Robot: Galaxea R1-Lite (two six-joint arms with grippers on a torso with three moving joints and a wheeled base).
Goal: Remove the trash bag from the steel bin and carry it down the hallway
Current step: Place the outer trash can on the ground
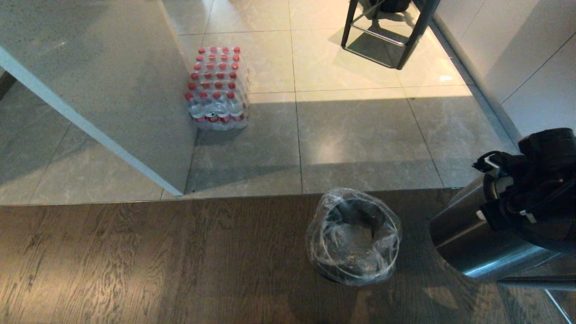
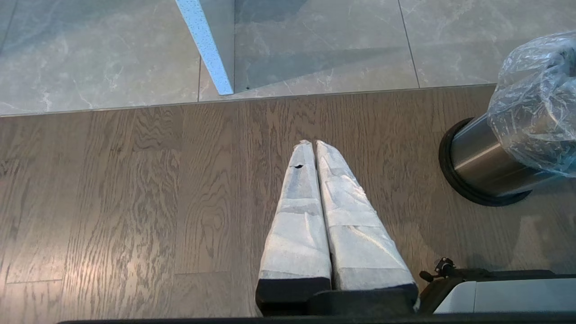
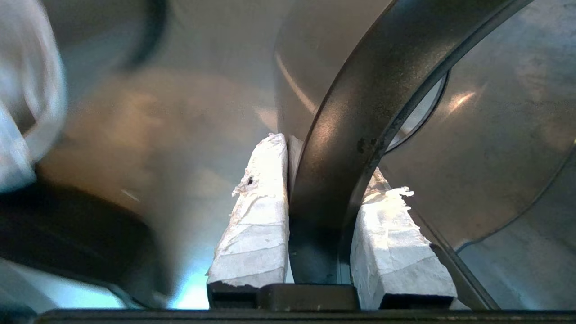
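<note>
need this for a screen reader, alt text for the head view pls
A bin lined with a clear trash bag stands on wood flooring near grey tiles. At the right edge the right gripper holds a steel cylinder tilted off the floor. A pack of red-capped bottles sits further back beside a white panel.
</note>
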